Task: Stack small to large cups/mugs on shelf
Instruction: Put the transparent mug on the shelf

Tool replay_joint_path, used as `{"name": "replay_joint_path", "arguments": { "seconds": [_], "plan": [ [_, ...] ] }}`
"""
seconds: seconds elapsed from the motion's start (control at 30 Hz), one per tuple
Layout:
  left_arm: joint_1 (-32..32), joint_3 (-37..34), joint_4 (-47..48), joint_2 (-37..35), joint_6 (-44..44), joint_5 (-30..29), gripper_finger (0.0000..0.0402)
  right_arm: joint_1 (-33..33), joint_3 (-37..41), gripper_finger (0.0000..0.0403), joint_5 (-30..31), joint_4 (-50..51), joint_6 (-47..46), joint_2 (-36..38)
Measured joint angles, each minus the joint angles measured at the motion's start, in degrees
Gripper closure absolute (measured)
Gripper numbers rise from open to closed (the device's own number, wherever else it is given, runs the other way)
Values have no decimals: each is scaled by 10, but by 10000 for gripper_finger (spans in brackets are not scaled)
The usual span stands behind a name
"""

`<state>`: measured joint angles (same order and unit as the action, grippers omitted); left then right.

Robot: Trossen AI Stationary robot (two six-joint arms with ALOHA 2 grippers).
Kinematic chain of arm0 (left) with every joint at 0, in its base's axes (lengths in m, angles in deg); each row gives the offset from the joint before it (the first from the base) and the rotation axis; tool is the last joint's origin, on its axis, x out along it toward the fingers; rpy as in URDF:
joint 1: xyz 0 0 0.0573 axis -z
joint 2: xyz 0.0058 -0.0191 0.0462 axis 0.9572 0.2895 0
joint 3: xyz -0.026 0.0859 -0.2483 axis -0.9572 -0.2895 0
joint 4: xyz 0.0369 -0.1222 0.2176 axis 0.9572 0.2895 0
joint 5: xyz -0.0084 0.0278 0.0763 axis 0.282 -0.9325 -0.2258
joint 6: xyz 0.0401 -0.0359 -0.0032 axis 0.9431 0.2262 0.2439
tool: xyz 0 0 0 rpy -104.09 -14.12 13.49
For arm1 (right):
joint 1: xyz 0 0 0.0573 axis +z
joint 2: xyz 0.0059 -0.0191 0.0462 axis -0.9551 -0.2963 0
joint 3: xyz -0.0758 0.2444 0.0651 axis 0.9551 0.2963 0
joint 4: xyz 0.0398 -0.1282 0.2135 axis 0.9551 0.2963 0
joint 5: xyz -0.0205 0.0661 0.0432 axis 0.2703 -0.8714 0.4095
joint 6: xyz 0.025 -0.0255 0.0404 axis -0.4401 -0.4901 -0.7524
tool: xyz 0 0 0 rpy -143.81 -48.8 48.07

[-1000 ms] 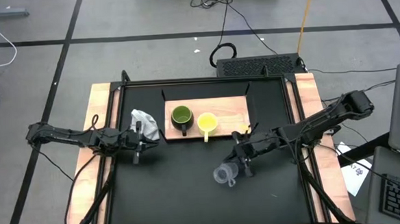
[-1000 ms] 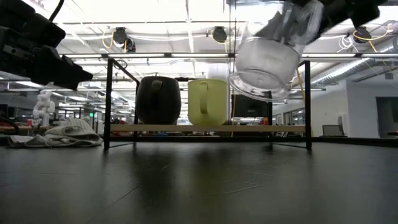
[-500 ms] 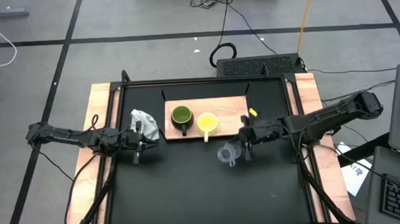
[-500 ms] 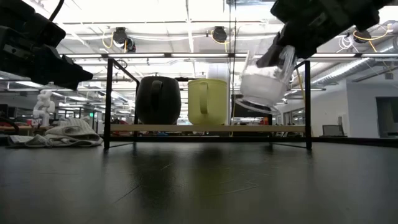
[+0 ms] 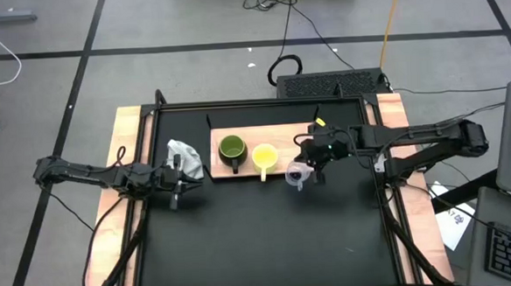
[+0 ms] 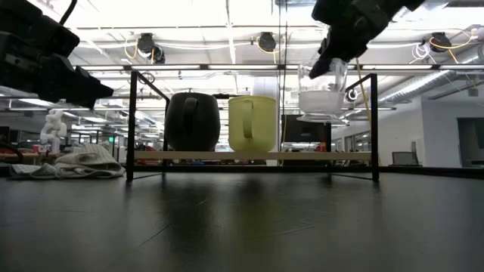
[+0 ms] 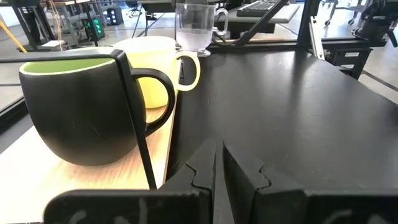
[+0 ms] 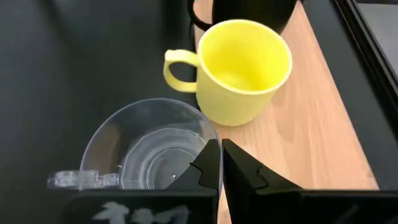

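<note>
The olive-green mug (image 5: 231, 149) and the yellow mug (image 5: 265, 156) stand upright side by side on the light-wood shelf (image 5: 301, 137). My right gripper (image 5: 309, 168) is shut on the clear glass cup (image 5: 297, 174), which is held in the air to the right of the yellow mug, by the shelf's near edge. In the low view the cup (image 6: 321, 100) is above shelf level. My left gripper (image 5: 177, 186) is shut and empty, low over the table left of the shelf, near the cloth wad. My right gripper pinches the glass cup's rim wall (image 8: 210, 142) between its two fingers, one inside the cup and one outside, on the side away from the cup's handle (image 8: 81, 179). The fingers slant down from the table's right. The cup is lifted clear, mouth up and about level.
The grey-white cloth wad (image 5: 184, 155) lies left of the shelf. The shelf's thin dark frame posts (image 6: 131, 125) rise at its corners. Bare board (image 8: 323, 143) shows to the right of the yellow mug. Pale wooden planks (image 5: 126, 141) line the table's sides.
My right gripper has carried the glass cup from the middle of the table toward the far edge, up to the shelf's near edge beside the yellow mug. The cup was tilted and has been turned level, mouth up. It stays clear of the table.
</note>
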<state>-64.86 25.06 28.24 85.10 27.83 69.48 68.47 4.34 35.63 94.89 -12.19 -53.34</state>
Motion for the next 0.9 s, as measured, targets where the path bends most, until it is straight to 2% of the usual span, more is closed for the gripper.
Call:
{"name": "replay_joint_path", "arguments": {
  "seconds": [0.33, 0.53, 0.9],
  "plan": [
    [0, 0, -3, 0, 7, 0, 369, -62, -36, 403, -15, 24, 79, -49],
    [0, 0, -3, 0, 7, 0, 369, -99, -36, 403, -58, 23, 91, -63],
    [0, 0, -3, 0, 7, 0, 369, -130, -36, 403, -89, 20, 99, -64]
  ]
}}
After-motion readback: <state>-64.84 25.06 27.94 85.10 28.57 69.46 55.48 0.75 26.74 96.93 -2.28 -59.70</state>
